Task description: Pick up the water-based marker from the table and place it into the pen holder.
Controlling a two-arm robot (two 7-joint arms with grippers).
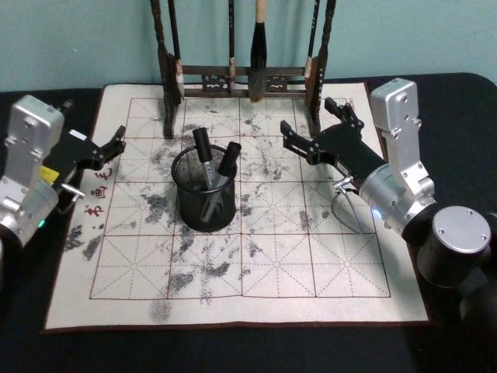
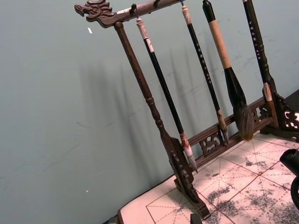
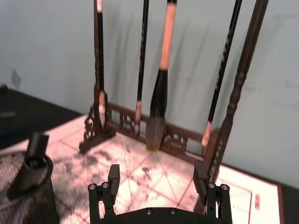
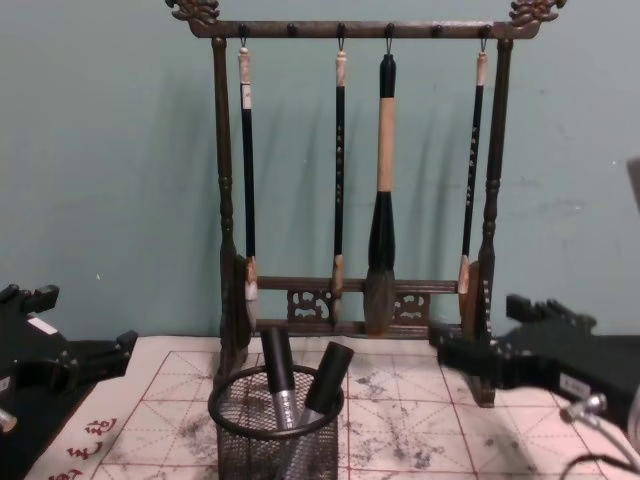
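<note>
- Right gripper (image 1: 314,129): fingers apart, empty, above the mat right of the pen holder (image 1: 206,189).
- Left gripper (image 1: 116,146): fingers apart, empty, at the mat's left edge.
- Two markers (image 1: 208,167) stand tilted inside the pen holder.
- Pen holder sits on the mat (image 1: 326,256), brush rack (image 1: 241,78) behind it.

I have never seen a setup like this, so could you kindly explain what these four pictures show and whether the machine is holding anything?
It is a two-armed robot at a table. One picture looks down from its head, one looks across from its chest, and two come from cameras on its wrists. The left gripper and right gripper hover over an ink-stained mat, jaws open, holding nothing. In the middle stands a mesh pen holder with two markers inside. Behind it a wooden brush rack holds hanging brushes.
</note>
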